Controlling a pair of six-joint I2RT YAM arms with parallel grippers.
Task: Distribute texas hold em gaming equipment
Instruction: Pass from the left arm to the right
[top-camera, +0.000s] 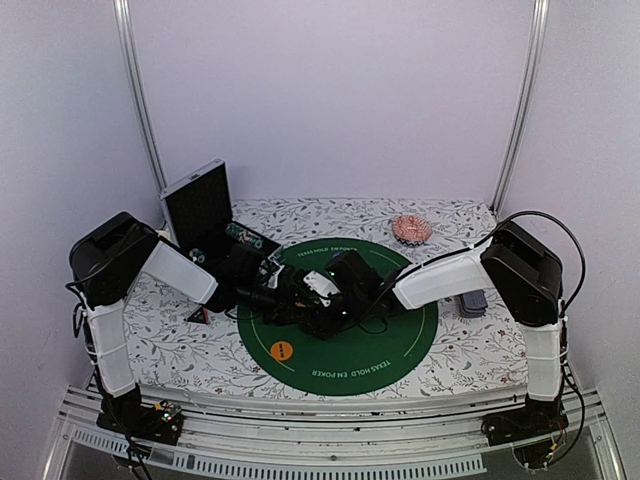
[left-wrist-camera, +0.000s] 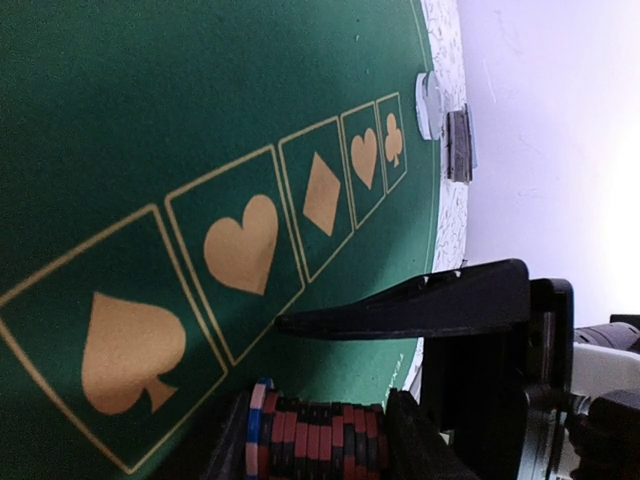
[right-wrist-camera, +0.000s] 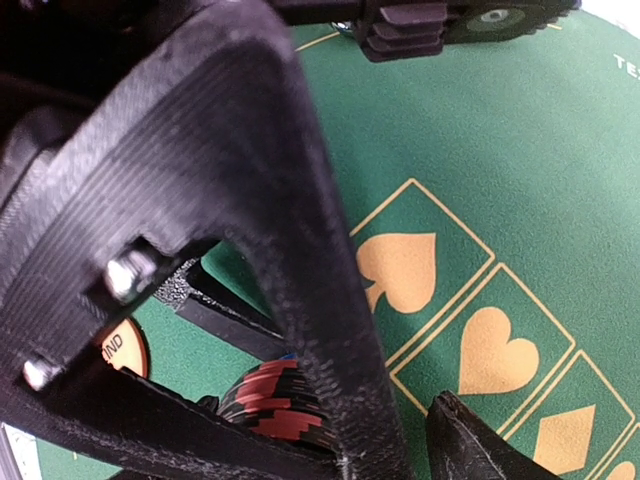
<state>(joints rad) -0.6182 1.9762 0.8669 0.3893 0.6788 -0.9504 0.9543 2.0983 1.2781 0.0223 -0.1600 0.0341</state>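
Note:
A stack of red-and-black striped poker chips (left-wrist-camera: 315, 440), with one blue-and-pink chip at its end, lies on its side between my left gripper's (left-wrist-camera: 300, 435) jaws, which are shut on it just above the green mat (top-camera: 400, 330). Both grippers meet over the mat's left part, the left gripper (top-camera: 272, 296) close against the right gripper (top-camera: 322, 300). My right gripper (right-wrist-camera: 410, 420) is open; one finger (left-wrist-camera: 400, 300) runs alongside the stack, and only mat shows between its jaws. The chips (right-wrist-camera: 265, 400) show behind that finger. An orange disc (top-camera: 282, 350) lies on the mat's near left.
An open black case (top-camera: 200, 210) stands at the back left. A pink patterned dish (top-camera: 411, 229) sits at the back right. A grey deck of cards (top-camera: 473, 303) lies off the mat's right edge, and the deck (left-wrist-camera: 458, 145) has a pale disc (left-wrist-camera: 425, 105) beside it.

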